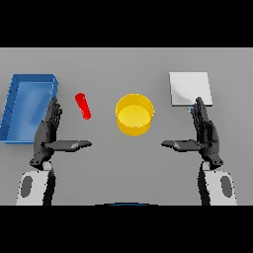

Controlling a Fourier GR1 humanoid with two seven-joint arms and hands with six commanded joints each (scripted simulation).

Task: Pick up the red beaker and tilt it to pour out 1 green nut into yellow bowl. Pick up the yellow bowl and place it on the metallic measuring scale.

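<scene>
Red beaker [83,105]: lay left of the yellow bowl [134,115], apart, ungrasped.
Yellow bowl: sat mid-worktop, mouth up to catch a nut.
Scale [190,89]: right of bowl, bare.
Left hand [49,134]: open, empty, nearest beaker.
Right hand [203,133]: open, idle, below scale.
Blue bin [28,105]: far left.

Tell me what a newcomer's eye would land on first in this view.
The yellow bowl stands out first, bright at the table's middle. Next come the small red beaker to its left and the big blue tray at the far left edge. The pale metallic measuring scale sits at the back right, and the left hand and right hand rest open on either side, holding nothing.
</scene>
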